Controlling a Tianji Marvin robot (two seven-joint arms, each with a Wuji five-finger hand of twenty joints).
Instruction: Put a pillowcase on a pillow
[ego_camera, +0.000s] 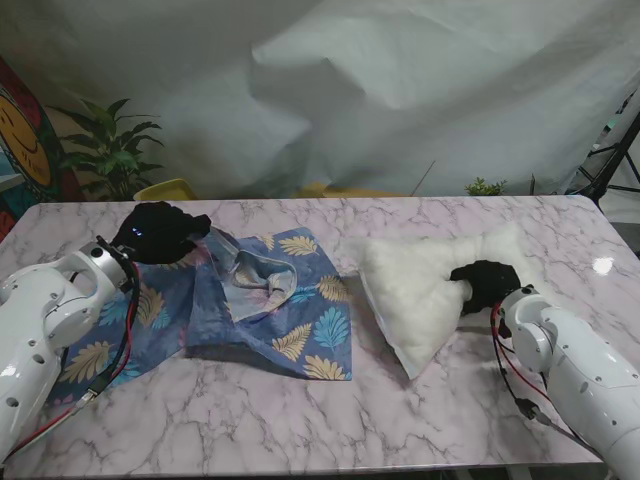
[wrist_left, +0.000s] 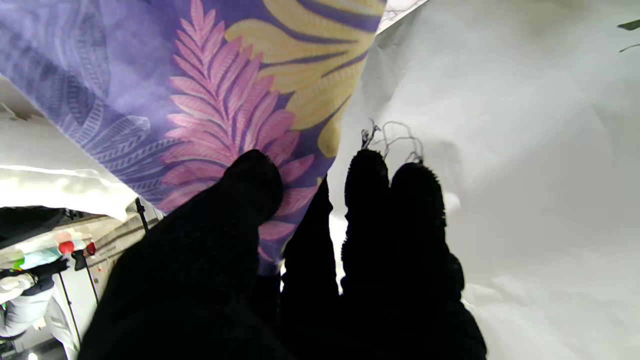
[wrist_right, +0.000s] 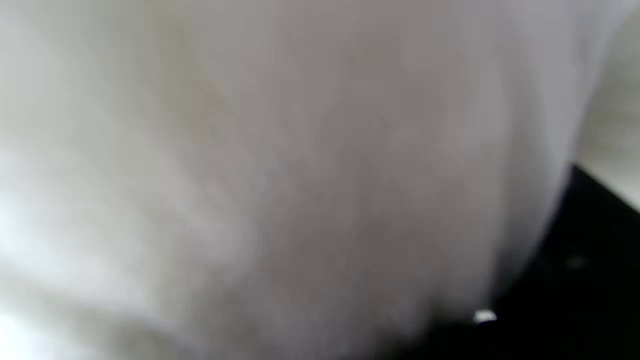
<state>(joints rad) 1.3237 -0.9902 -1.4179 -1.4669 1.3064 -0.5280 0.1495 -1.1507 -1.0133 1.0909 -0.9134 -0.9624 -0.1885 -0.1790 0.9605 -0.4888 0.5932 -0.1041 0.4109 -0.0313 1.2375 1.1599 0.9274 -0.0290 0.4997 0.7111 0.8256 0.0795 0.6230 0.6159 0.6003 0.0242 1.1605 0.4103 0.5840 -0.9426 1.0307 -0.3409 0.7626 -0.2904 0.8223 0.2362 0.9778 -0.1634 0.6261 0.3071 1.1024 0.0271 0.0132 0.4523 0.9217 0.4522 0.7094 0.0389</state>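
A blue pillowcase (ego_camera: 285, 310) with yellow and pink leaf prints lies rumpled on the left half of the marble table, its mouth gaping near the middle. My black-gloved left hand (ego_camera: 160, 232) is shut on the pillowcase's far left edge and lifts it; the left wrist view shows the leaf-print cloth (wrist_left: 225, 100) pinched between thumb and fingers (wrist_left: 370, 200). A white pillow (ego_camera: 425, 285) lies right of centre, squeezed at its waist. My right hand (ego_camera: 488, 283) is closing on the pillow there. The right wrist view is filled by blurred white pillow (wrist_right: 250, 175).
A crumpled white backdrop sheet (ego_camera: 400, 90) hangs behind the table. A potted plant (ego_camera: 110, 150) and a yellow object (ego_camera: 165, 190) stand beyond the far left edge. A black tripod (ego_camera: 615, 160) stands at the far right. The marble table (ego_camera: 300, 420) runs nearer to me.
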